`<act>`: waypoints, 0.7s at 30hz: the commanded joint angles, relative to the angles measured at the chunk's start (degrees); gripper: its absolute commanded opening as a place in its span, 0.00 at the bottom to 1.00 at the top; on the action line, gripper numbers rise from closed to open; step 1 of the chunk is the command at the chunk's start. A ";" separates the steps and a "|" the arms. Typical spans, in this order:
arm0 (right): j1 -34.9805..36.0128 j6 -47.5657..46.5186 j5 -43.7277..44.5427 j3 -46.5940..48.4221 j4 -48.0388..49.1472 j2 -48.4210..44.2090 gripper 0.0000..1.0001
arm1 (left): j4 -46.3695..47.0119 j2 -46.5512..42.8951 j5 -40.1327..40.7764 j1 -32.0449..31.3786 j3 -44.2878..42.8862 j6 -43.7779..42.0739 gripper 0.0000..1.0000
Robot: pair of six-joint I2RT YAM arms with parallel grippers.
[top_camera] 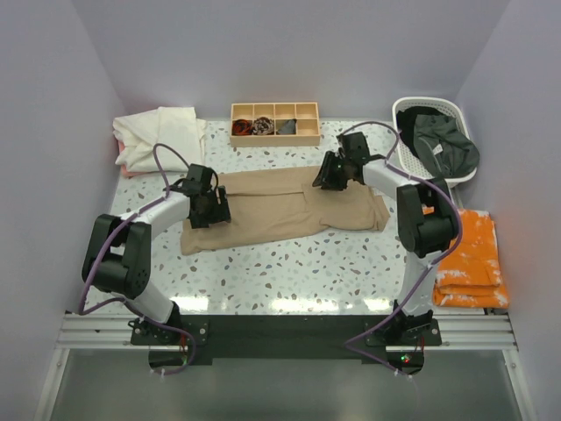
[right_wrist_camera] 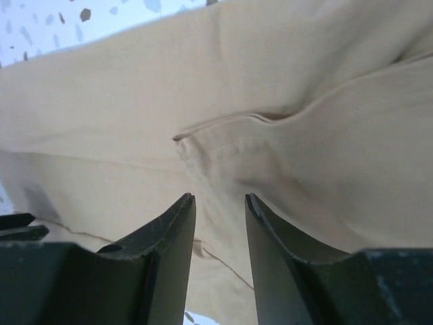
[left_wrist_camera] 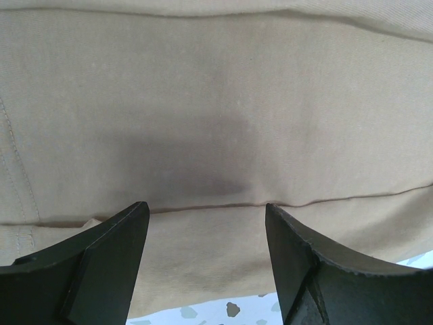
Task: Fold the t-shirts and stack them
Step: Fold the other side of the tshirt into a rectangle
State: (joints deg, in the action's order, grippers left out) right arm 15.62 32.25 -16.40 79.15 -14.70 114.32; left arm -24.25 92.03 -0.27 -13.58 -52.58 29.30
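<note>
Widely open left pincer [left_wrist_camera: 204, 206] over t-shirt [left_wrist_camera: 216, 101]

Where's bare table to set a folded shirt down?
Widest: the near strip of table between tan shirt and the front edge. Narrower: between tan shirt and tray. Crowded: cream shirts back left, basket back right, orange cloths right.

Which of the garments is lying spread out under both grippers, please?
The tan-beige t-shirt in the middle; the cream-white one is heaped far left, and the dark one sits in the basket.
</note>
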 commanded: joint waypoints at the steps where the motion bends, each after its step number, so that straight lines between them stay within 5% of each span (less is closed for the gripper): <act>1: -0.15 -5.08 11.80 -2.59 -4.54 -12.50 0.43 | 1.93 -1.06 0.18 -0.30 0.90 -1.26 0.75; 7: -0.50 -7.82 33.79 -11.73 -12.89 -25.45 0.55 | 2.37 -0.71 -0.34 -0.30 0.63 -1.70 0.75; 21: -4.10 -9.04 38.64 -28.79 -13.78 -35.84 0.59 | 6.58 -5.19 -1.83 -0.30 10.29 -1.53 0.75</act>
State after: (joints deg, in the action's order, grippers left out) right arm 12.86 24.95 17.87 51.62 -28.67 80.84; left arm -17.96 88.77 -1.52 -13.63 -46.26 27.83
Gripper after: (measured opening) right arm 0.590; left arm 0.745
